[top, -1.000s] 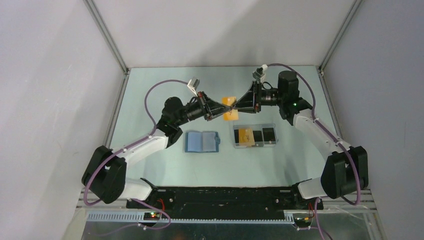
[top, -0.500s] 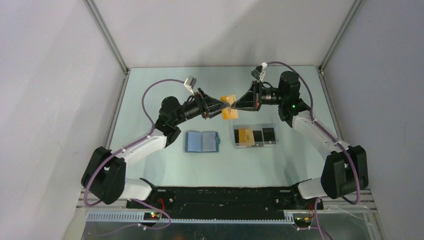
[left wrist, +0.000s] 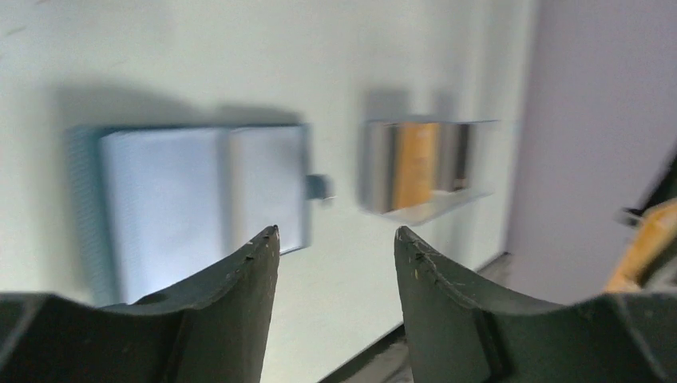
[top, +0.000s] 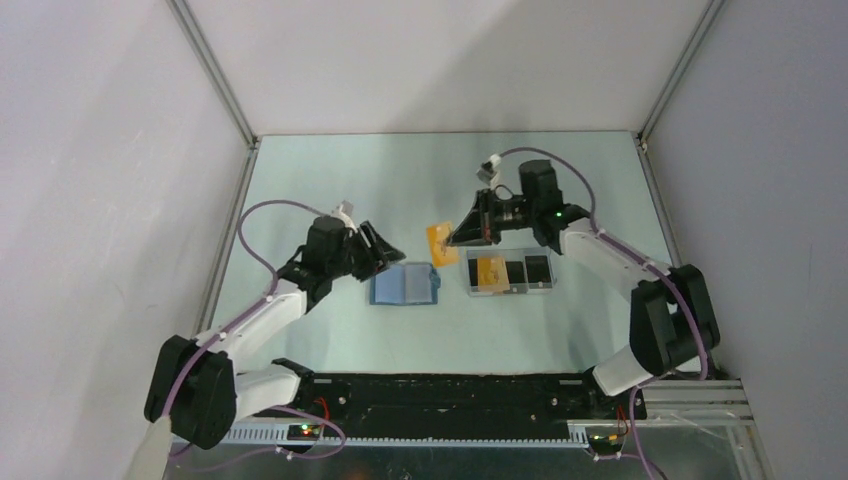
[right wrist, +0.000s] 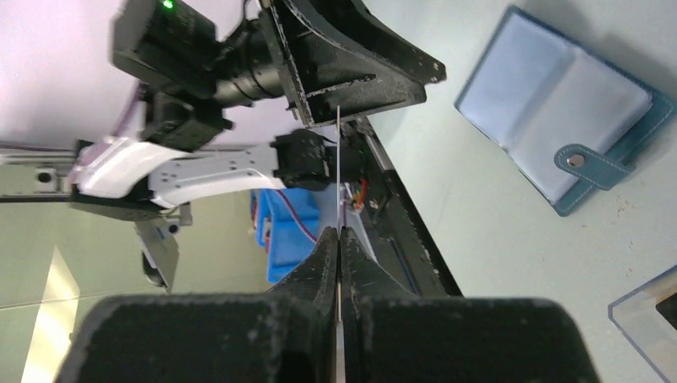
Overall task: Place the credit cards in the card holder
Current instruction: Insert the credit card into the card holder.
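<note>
A: where's the card relative to the fingers?
B: right gripper (top: 453, 239) is pinching one thin yellow-orange credit card (top: 438, 243) between fully closed fingertips. The card is sticking out past the tips, edge-on in the right wrist view, and hanging in the air near the far right corner of the open blue book-like folding card holder (top: 405, 284).
A: left side?
B: left gripper (left wrist: 335, 235) is hanging partly open, gripping nothing, near the holder's left side.
A: surface, room?
B: holder is lying flat on the pale green tabletop (top: 330, 180). A clear plastic compartmented tray (top: 510, 287) is sitting just right of it, holding a second orange card (top: 490, 272) and black cards (top: 538, 268). Plain grey walls (top: 120, 150) are enclosing the table.
</note>
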{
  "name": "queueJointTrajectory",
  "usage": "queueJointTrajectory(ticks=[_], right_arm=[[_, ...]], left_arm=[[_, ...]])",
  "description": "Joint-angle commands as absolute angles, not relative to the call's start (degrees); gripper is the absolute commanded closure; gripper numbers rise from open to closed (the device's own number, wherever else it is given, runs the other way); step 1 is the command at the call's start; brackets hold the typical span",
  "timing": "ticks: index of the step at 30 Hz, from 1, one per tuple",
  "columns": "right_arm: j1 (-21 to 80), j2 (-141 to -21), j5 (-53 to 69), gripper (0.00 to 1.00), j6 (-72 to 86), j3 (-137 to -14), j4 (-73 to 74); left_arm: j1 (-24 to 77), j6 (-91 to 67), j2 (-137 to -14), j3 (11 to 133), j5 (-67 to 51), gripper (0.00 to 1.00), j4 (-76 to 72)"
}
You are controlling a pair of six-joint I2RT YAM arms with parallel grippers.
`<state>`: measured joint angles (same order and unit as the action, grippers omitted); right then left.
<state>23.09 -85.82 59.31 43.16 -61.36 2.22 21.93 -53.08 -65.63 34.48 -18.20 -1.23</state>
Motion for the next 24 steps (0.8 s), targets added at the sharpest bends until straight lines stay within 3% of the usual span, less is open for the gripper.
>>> queueJointTrajectory(ticks=[1, 9, 24], right_arm=[[29.1, -90.9, 53.9, 1.0, 37.0, -61.5, 3.9], [34.4, -102.0, 50.8, 1.0, 41.7, -61.7, -5.1], [37.8, -111.2, 42.1, 1.0, 36.7, -70.1, 11.2]], left_arm=[[21.8, -40.3, -64.9, 37.7, -5.4, 0.41, 21.0], [21.8, -35.6, -73.8, 41.9, -0.2, 0.43, 28.5], [21.8, -32.8, -85.4, 46.4, 0.3, 0.56, 28.9]])
